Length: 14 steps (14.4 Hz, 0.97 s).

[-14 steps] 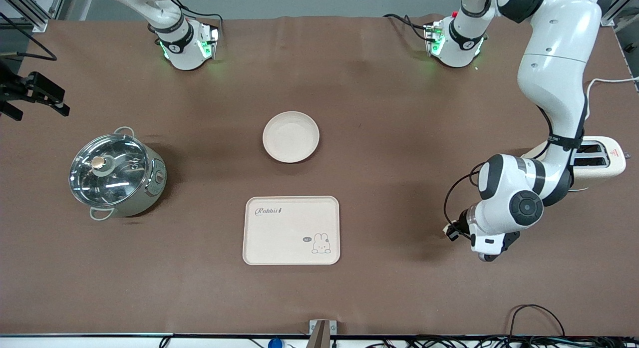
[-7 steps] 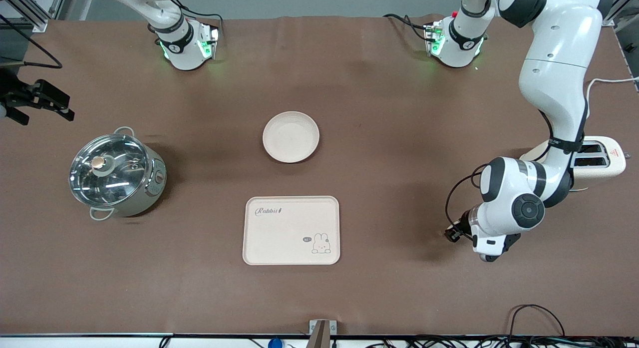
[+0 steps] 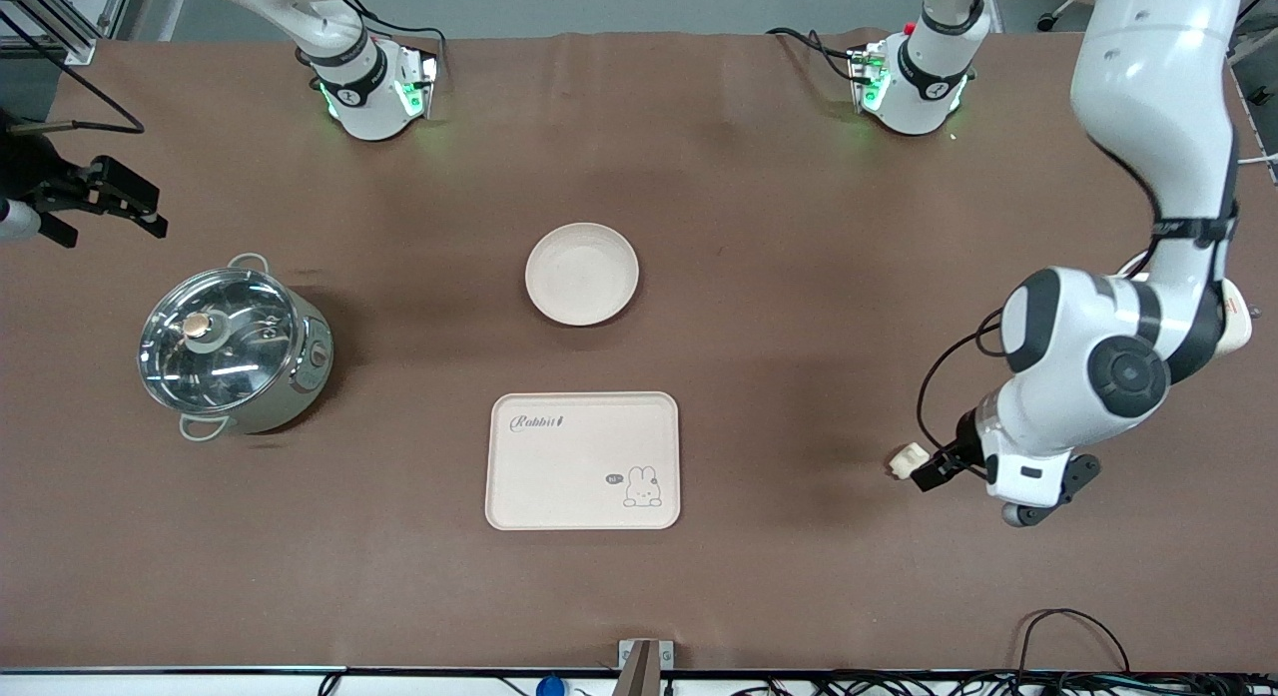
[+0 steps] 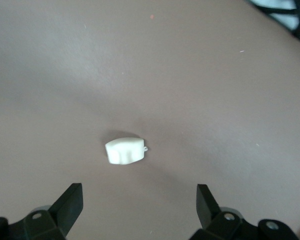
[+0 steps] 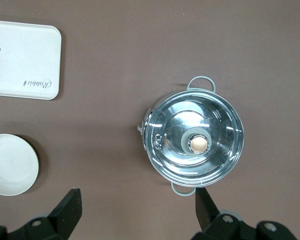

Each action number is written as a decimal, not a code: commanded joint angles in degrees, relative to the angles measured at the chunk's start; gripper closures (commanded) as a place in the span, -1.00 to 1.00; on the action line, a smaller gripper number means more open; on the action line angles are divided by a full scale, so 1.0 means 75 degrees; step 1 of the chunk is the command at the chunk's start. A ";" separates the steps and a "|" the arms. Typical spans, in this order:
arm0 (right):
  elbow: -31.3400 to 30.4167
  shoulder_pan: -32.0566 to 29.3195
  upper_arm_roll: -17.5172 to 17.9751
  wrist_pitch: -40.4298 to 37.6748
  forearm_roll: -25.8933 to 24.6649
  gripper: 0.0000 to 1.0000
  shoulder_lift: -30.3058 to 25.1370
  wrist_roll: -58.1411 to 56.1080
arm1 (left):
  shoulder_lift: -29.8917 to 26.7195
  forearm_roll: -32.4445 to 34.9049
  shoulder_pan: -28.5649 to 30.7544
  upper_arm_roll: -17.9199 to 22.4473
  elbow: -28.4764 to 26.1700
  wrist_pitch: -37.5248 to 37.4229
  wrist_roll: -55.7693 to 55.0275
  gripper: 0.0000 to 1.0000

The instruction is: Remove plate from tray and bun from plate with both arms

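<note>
The bun (image 3: 904,459), a small pale lump, lies on the brown cloth toward the left arm's end of the table. It also shows in the left wrist view (image 4: 125,151). My left gripper (image 3: 936,470) hangs open and empty just beside and above it (image 4: 138,206), not touching it. The round cream plate (image 3: 582,274) sits empty at the table's middle and shows in the right wrist view (image 5: 10,171). My right gripper (image 3: 135,209) is open and empty (image 5: 137,206), held high over the table edge by the pot.
A steel pot with a glass lid (image 3: 232,347) stands at the right arm's end (image 5: 195,142). A cream rabbit tray (image 3: 582,460) lies nearer the front camera than the plate (image 5: 22,60). A white toaster (image 3: 1236,329) is mostly hidden by the left arm.
The left arm has risen and drawn back toward its own end, so the bun now lies uncovered beside its gripper. The right gripper has drifted slightly toward the table's middle.
</note>
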 commanded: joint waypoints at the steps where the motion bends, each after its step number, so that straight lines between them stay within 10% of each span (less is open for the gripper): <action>1: -0.0113 0.0056 -0.0026 -0.0026 -0.0133 -1.00 -0.0176 0.0127 | -0.0743 0.0009 0.0065 0.0030 -0.0210 -0.0419 0.1116 -1.00; 14: -0.0066 0.0068 -0.0026 0.0126 -0.0133 -1.00 -0.0152 0.0139 | -0.3637 -0.0014 0.0452 0.0112 -0.0210 -0.3264 0.4305 -1.00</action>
